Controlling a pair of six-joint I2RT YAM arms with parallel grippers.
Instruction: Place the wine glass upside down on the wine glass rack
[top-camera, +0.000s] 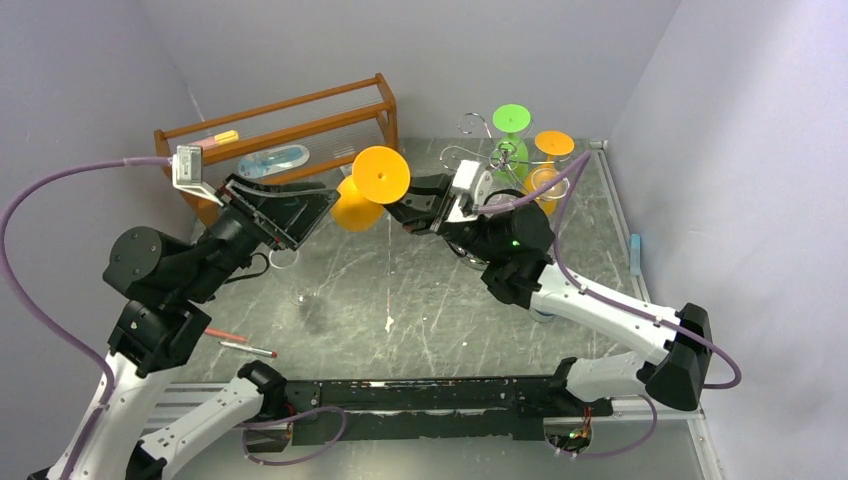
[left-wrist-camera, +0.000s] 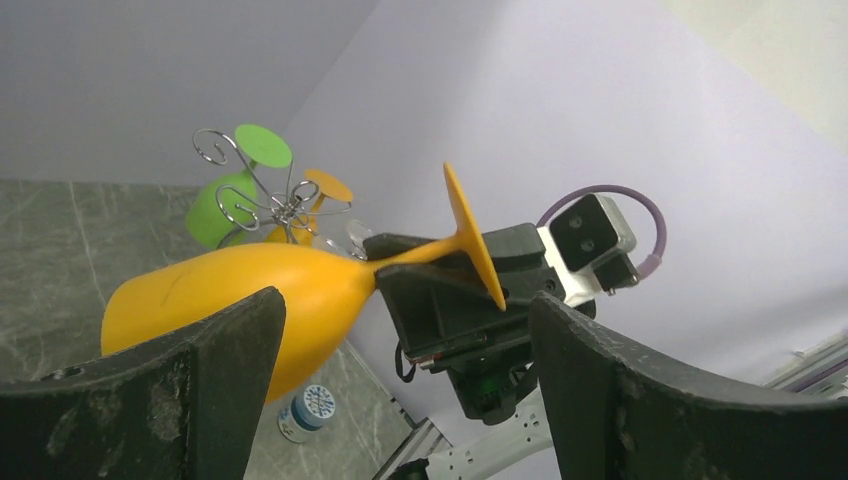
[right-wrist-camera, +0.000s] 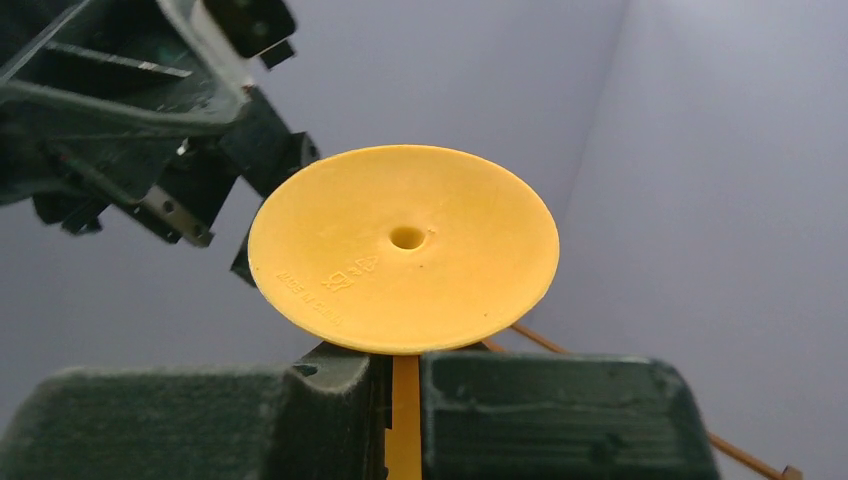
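Observation:
The orange wine glass (top-camera: 375, 185) hangs in the air over the table's middle, upside down at a tilt with its round foot toward the camera. My right gripper (top-camera: 405, 212) is shut on its stem just under the foot (right-wrist-camera: 405, 245). My left gripper (top-camera: 322, 205) is open, its jaws wide apart, beside the glass bowl (left-wrist-camera: 250, 295); the bowl lies just beyond the left finger (left-wrist-camera: 215, 380). The chrome wine glass rack (top-camera: 497, 160) stands at the back right, behind my right arm, and also shows in the left wrist view (left-wrist-camera: 268, 205).
A green glass (top-camera: 512, 120) and an orange glass (top-camera: 553, 143) hang upside down on the rack. A wooden shelf (top-camera: 290, 120) stands at the back left. Pens (top-camera: 240, 345) lie near my left arm. A small bottle (left-wrist-camera: 305, 410) stands on the table.

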